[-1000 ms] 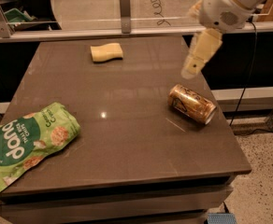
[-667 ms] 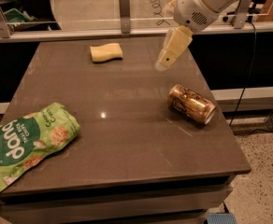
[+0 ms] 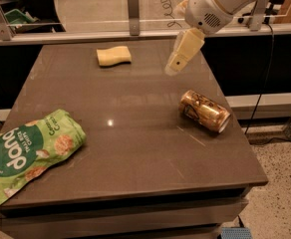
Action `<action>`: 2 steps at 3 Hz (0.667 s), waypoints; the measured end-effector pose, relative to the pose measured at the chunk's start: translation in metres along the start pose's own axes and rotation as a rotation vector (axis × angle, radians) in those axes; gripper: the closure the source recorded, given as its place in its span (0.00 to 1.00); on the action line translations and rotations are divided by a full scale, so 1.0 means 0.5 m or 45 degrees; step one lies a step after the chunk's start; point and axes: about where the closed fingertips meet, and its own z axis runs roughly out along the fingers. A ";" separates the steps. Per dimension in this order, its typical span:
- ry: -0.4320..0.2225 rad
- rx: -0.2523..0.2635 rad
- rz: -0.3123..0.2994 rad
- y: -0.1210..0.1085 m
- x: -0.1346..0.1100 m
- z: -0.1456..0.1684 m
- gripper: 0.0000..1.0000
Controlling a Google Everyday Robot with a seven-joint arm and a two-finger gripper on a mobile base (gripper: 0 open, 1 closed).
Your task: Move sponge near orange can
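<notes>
The pale yellow sponge (image 3: 113,56) lies flat on the dark table (image 3: 135,148) near its far edge, left of centre. The orange can (image 3: 205,111) lies on its side at the table's right, its silver rim toward the front right. My cream-coloured gripper (image 3: 173,68) hangs from the white arm above the far right of the table. It is to the right of the sponge and above and behind the can. It touches neither and holds nothing.
A green snack bag (image 3: 26,153) lies at the front left corner, overhanging the edge. A glass barrier with metal posts (image 3: 133,6) runs behind the table. A black cable (image 3: 265,73) hangs at the right. The floor drops away on the right.
The gripper has swung left from above the can toward the sponge's side of the table. The sponge, can and bag have not moved.
</notes>
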 end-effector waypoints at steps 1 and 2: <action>-0.100 0.041 0.044 -0.042 -0.009 0.030 0.00; -0.164 0.079 0.118 -0.110 -0.014 0.090 0.00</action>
